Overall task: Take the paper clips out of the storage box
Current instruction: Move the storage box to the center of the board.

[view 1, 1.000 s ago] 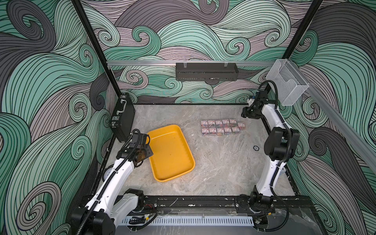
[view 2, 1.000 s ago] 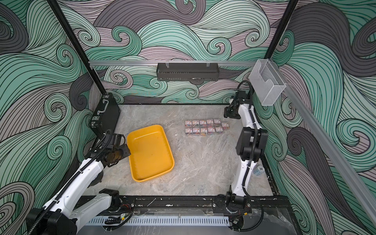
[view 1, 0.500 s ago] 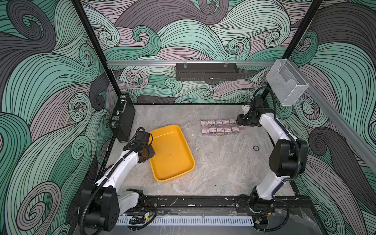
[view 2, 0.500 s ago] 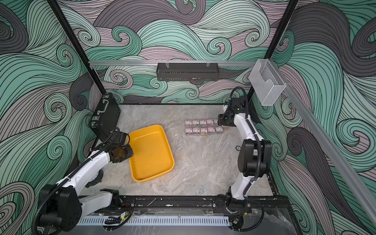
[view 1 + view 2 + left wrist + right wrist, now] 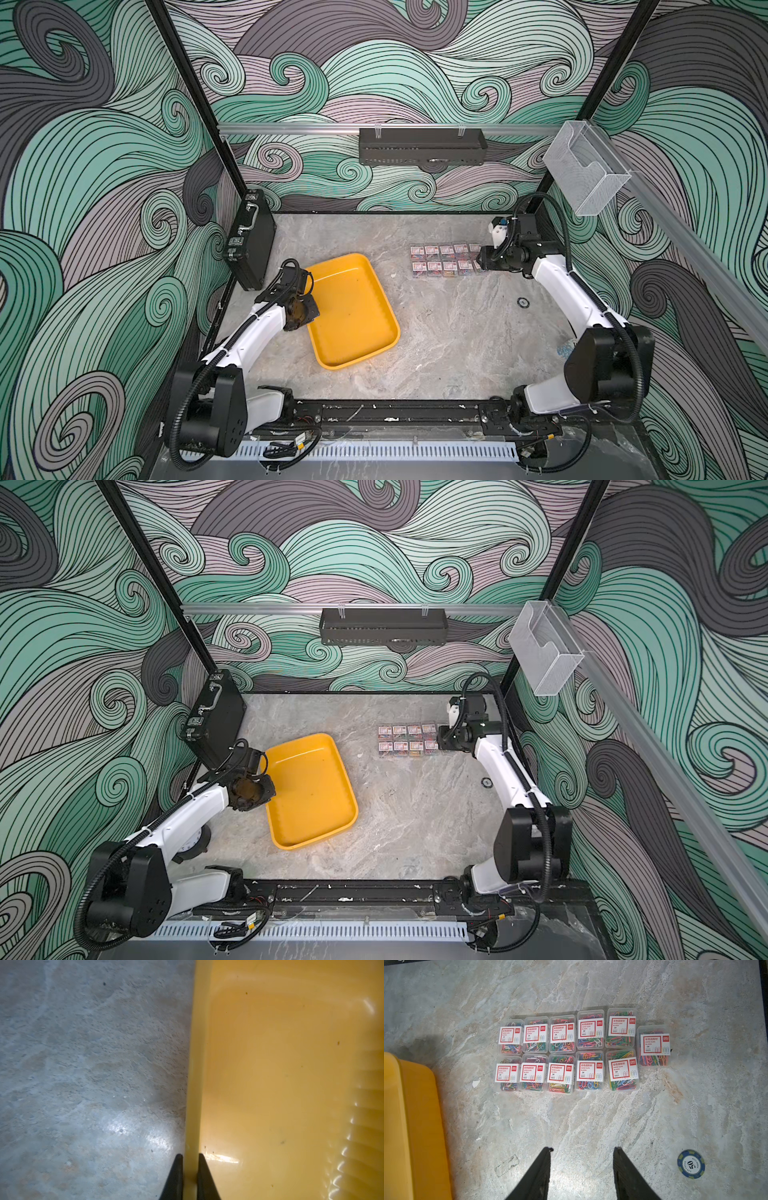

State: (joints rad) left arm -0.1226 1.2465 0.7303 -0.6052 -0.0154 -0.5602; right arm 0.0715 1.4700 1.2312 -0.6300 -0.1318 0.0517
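On my feed, the grey marbled desk [image 5: 449,332] carries a black briefcase [image 5: 249,241] with metal latches and a handle, standing on edge at the left wall. A blue poker chip [image 5: 691,1164] marked 50 and LAS VEGAS lies flat near the desk's right edge, well apart from the briefcase. On the back wall I see a black perforated shelf [image 5: 422,146] hanging from an aluminium rail [image 5: 291,129]. A white mesh holder [image 5: 584,168] hangs on the right wall. Swirling green and grey wave wallpaper [image 5: 415,62] covers every wall.
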